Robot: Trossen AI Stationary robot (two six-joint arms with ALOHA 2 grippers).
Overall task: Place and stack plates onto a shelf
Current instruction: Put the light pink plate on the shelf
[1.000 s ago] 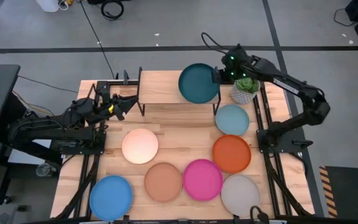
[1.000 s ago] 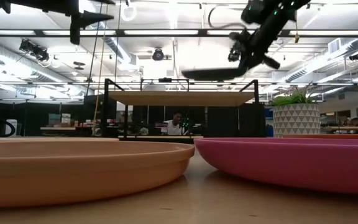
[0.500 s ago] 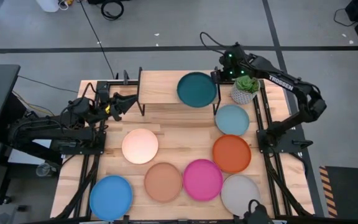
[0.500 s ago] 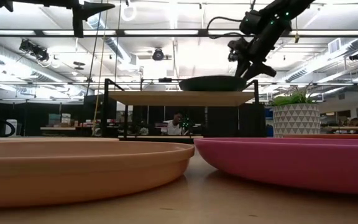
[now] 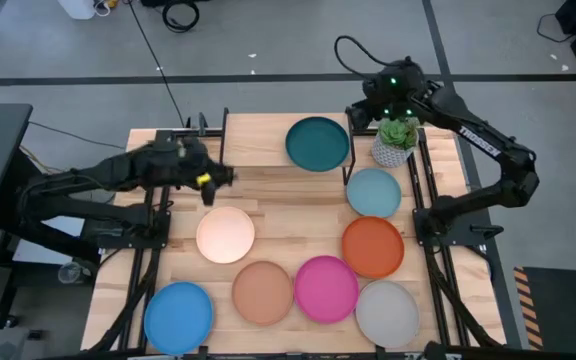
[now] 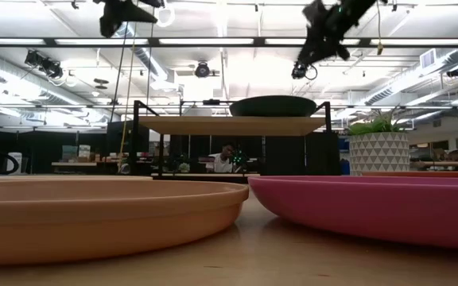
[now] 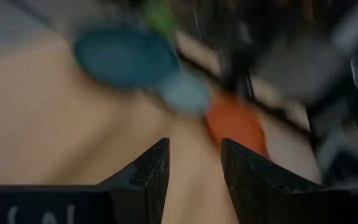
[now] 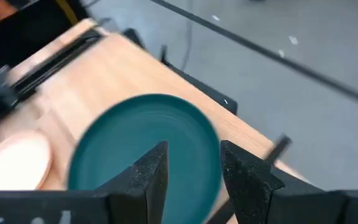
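Observation:
The dark teal plate (image 5: 318, 144) lies flat on the right end of the shelf (image 5: 258, 140), seen from the side in the low view as teal plate (image 6: 273, 106) on shelf (image 6: 229, 125). My right gripper (image 5: 360, 112) hangs open above the plate's far right rim, clear of it; its wrist view looks down past the open fingers onto the teal plate (image 8: 142, 149). My left gripper (image 5: 218, 178) is open in the air just in front of the shelf's left half, above the table, beyond the cream-white plate (image 5: 225, 234).
On the table lie the pale blue (image 5: 373, 192), orange (image 5: 373, 246), pink (image 5: 326, 288), peach-tan (image 5: 263, 292), grey (image 5: 388, 312) and bright blue (image 5: 179, 318) plates. A potted plant (image 5: 395, 140) stands right of the shelf. The shelf's left half is bare.
My right gripper has opened and let go of the dark teal plate, then risen and drawn back toward the far right. The plate, held tilted above the shelf a second ago, now lies flat on the shelf's right end. My left gripper has gone toward the table's right.

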